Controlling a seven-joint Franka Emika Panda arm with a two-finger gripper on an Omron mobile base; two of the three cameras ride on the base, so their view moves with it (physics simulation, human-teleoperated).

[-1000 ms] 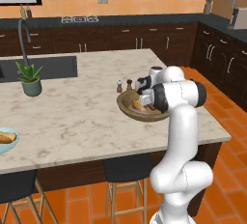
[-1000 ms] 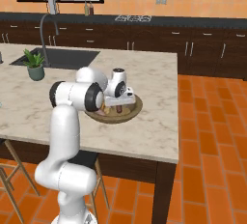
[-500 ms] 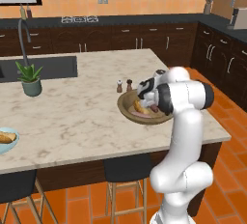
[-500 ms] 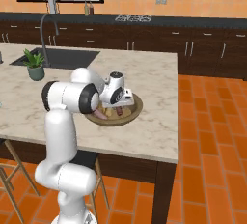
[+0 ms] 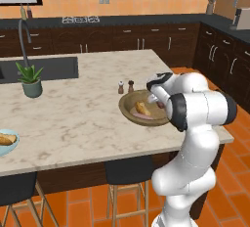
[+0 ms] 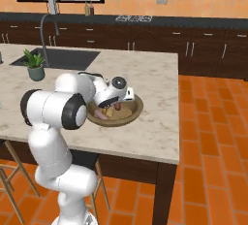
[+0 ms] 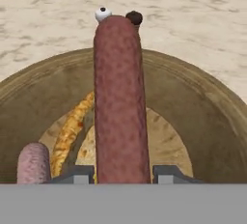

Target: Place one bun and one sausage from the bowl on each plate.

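Gripper is clamped on 1 sausage and has lifted it clear of the bowl since a moment ago. Another sausage and a bun are left inside. Next it goes to a plate far left.

The left base view looks forward and down from behind the arm, which rises at lower right; the marble table spreads across the middle, with the wooden bowl right of centre. The right base view looks down from the other side, arm at lower left, and shares the same table and bowl. The hand view sits very near, looking along the tool into the bowl toward the table beyond.
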